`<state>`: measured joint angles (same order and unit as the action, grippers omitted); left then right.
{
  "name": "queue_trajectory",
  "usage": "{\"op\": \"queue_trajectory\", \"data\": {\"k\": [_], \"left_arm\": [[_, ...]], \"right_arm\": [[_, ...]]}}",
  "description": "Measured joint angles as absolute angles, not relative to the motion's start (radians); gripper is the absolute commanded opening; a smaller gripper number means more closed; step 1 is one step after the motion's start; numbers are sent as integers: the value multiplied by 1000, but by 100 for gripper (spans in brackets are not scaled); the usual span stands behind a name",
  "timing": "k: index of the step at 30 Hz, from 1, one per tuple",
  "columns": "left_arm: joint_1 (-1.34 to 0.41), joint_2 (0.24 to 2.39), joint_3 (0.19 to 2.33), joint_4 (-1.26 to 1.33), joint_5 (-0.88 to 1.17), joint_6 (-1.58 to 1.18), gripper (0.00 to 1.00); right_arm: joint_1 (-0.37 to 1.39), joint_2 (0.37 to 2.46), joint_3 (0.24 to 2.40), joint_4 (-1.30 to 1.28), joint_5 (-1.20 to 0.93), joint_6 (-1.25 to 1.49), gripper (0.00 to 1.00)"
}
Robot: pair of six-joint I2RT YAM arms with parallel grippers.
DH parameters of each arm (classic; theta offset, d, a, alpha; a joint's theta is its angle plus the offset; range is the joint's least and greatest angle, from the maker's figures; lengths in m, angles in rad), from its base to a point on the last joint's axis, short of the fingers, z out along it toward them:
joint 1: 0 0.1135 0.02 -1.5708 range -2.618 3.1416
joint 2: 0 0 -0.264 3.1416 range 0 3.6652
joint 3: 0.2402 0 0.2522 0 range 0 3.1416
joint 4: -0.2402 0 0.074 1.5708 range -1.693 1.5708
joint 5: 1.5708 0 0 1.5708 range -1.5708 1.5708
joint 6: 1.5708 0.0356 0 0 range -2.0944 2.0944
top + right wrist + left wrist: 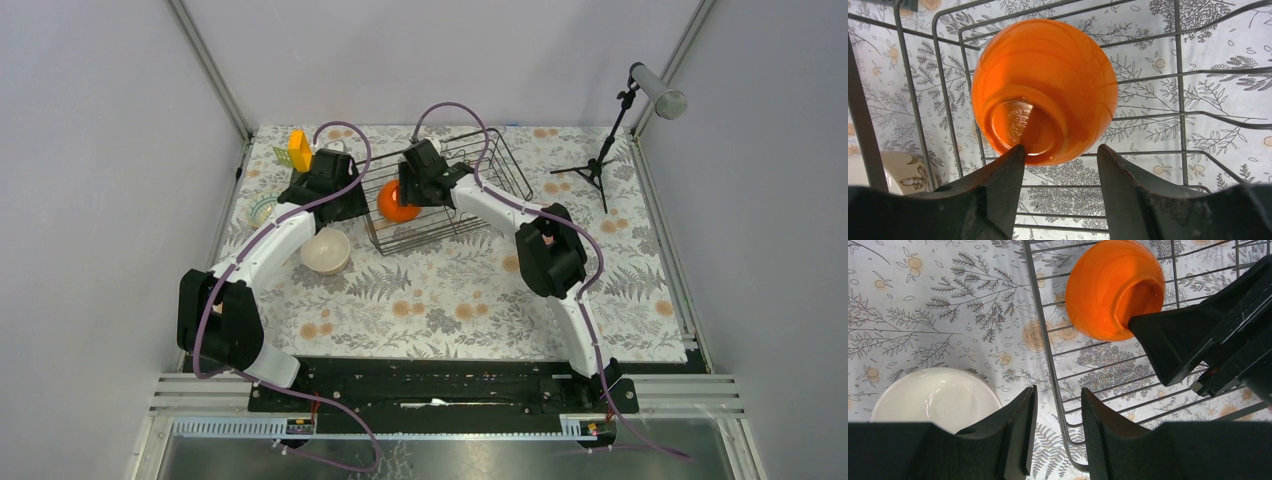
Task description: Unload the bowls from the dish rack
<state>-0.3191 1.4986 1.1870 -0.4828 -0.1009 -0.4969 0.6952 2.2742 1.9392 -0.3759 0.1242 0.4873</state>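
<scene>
The black wire dish rack [470, 185] stands at the table's far middle. A plain orange bowl [397, 203] lies tipped on its side in the rack's left end, its foot ring facing my right gripper [1060, 155]. That gripper is open, with its left fingertip at the foot ring of the orange bowl [1043, 90] and nothing between the jaws. A beige bowl [326, 250] sits upright on the table left of the rack. My left gripper [1058, 432] is open and empty, hovering over the rack's left edge wire [1048, 350], between the beige bowl [935, 397] and the orange bowl [1108, 290].
An orange block [299, 150] stands at the far left corner. A pale ringed bowl [265, 210] sits near the left edge. A microphone stand [610, 140] stands at the far right. A pale bowl [903, 170] shows through the rack wires.
</scene>
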Motion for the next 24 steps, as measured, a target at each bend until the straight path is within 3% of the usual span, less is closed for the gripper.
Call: {"op": "queue_trajectory", "data": {"k": [6, 14, 24], "left_arm": [[-319, 1499, 1187, -482, -101, -496, 43], [-319, 1499, 1187, -482, -101, -493, 42], [-312, 1499, 1187, -480, -101, -489, 43]], "right_arm": [[691, 2271, 1930, -380, 99, 507, 69], [658, 2271, 1978, -406, 23, 519, 94], [596, 2293, 2098, -399, -91, 539, 100]]}}
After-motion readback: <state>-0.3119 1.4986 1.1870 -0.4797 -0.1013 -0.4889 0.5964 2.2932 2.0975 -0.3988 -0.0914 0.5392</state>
